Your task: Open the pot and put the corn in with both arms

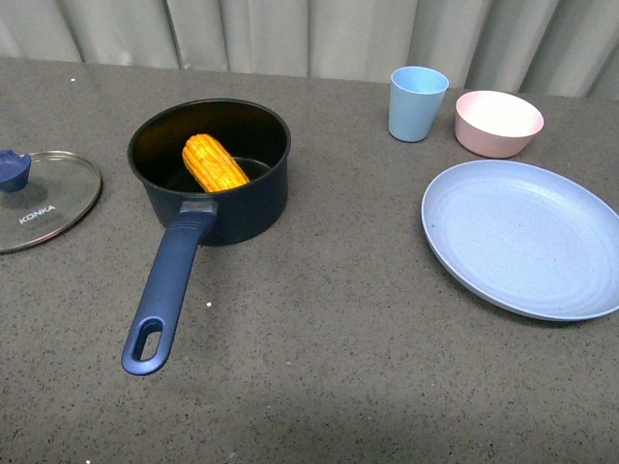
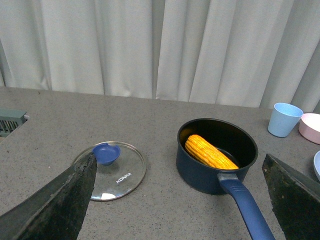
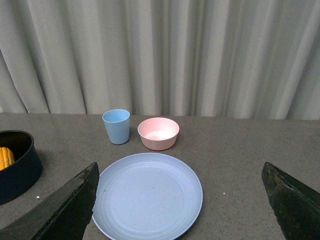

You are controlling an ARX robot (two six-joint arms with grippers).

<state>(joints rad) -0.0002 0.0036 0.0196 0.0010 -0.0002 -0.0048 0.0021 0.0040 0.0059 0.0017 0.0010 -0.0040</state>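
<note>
The navy pot stands open at the table's left centre, its long blue handle pointing toward me. The yellow corn lies inside it. The glass KONKA lid with its blue knob lies flat on the table left of the pot. Neither arm shows in the front view. In the left wrist view the pot, corn and lid lie ahead of my open, empty left gripper. My right gripper is open and empty short of the blue plate.
A large light blue plate lies at the right. A light blue cup and a pink bowl stand behind it near the curtain. The grey table runs to the curtain at the back.
</note>
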